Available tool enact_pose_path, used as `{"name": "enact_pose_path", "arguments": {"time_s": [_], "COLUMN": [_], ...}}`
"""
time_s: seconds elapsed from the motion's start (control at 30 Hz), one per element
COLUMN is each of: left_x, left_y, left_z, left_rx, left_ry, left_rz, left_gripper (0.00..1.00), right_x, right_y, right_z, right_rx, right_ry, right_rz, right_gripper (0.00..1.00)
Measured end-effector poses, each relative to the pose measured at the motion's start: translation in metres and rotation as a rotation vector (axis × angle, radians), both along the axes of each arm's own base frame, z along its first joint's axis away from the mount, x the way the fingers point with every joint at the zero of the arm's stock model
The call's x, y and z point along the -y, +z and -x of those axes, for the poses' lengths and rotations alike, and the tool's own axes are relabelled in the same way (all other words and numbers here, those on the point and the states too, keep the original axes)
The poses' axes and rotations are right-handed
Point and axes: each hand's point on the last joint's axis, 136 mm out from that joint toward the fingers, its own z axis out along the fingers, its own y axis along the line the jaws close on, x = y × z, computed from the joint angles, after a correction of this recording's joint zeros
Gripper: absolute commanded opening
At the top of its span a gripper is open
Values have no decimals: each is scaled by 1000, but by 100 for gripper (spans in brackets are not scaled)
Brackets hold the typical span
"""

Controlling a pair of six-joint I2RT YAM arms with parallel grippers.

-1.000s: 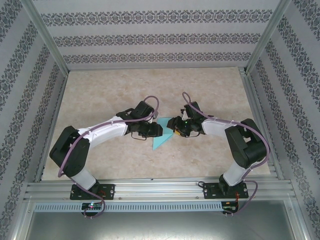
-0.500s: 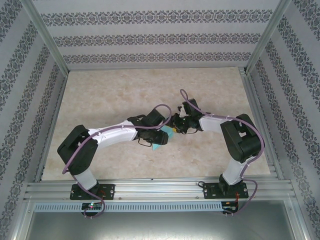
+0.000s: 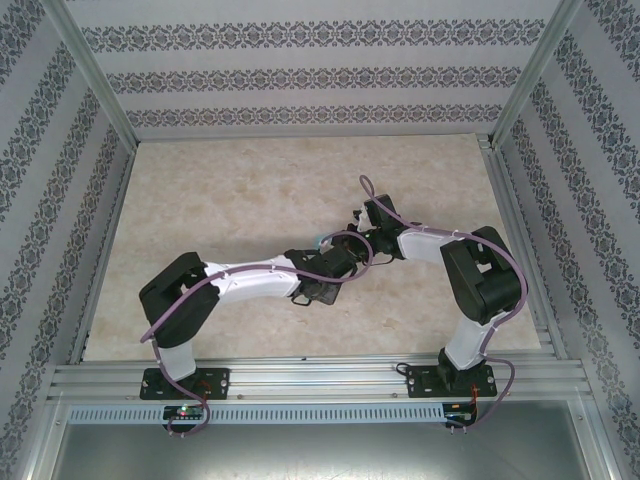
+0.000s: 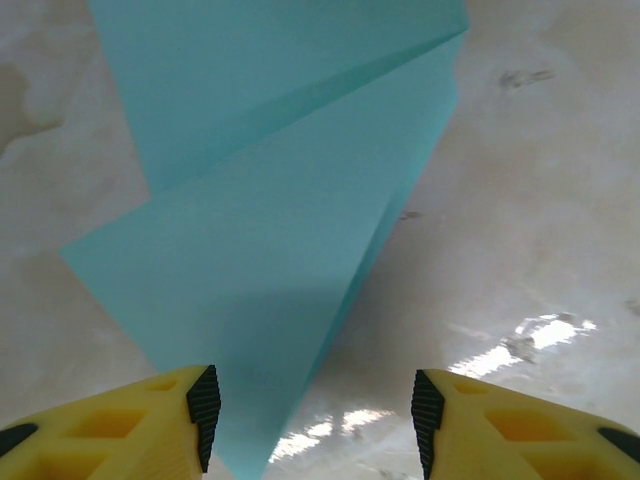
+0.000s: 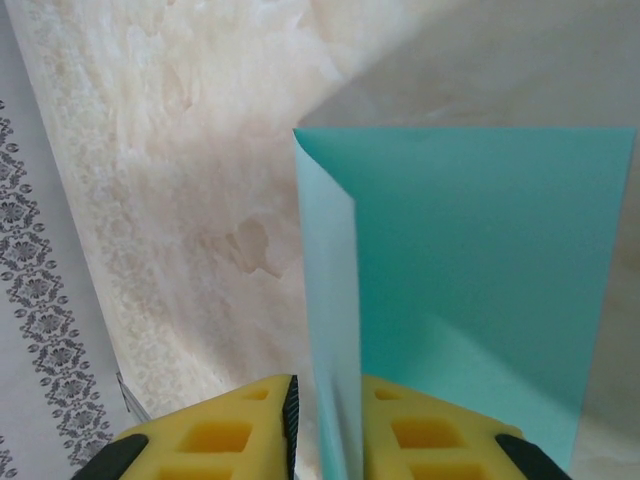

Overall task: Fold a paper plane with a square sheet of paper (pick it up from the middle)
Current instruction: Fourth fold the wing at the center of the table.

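Observation:
The square sheet of paper (image 4: 270, 250) is teal and folded into a pointed shape with slanting creases, lying on the marble tabletop. My left gripper (image 4: 315, 420) hangs open just over its narrow tip, and the left finger (image 4: 120, 430) overlaps the paper's edge. A raised fold of the same sheet (image 5: 480, 280) stands upright between the yellow fingers of my right gripper (image 5: 328, 430), which is closing on it. In the top view both grippers (image 3: 335, 262) (image 3: 352, 243) meet at the table's middle and cover nearly all of the paper.
The beige marble tabletop (image 3: 230, 190) is bordered by aluminium rails (image 3: 300, 378) at the near edge and patterned walls (image 3: 300, 75) at the back and sides. The arms' elbows (image 3: 175, 290) (image 3: 480, 275) stand out left and right of the middle.
My left arm has swung right and now covers the paper, its jaws opening wider. The right jaws have narrowed onto the raised fold.

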Motion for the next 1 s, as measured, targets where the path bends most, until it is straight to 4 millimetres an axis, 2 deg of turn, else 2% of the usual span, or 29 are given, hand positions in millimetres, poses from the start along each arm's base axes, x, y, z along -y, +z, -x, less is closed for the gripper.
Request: {"name": "enact_pose_path", "arguments": {"time_s": [0.37, 0.63, 1.0], "left_x": [-12, -12, -15], "left_y": [-4, -6, -15], "left_z": [-12, -12, -12], "left_rx": [81, 82, 76], "left_ry": [37, 42, 56], "left_rz": [-98, -104, -126], "left_gripper": [52, 49, 40], "right_x": [-1, -2, -3], "right_y": [1, 4, 10], "right_z": [1, -1, -4], "right_rx": [-6, 0, 8], "right_ry": [4, 4, 4], "right_rz": [-4, -7, -10], "right_gripper": [22, 21, 19]}}
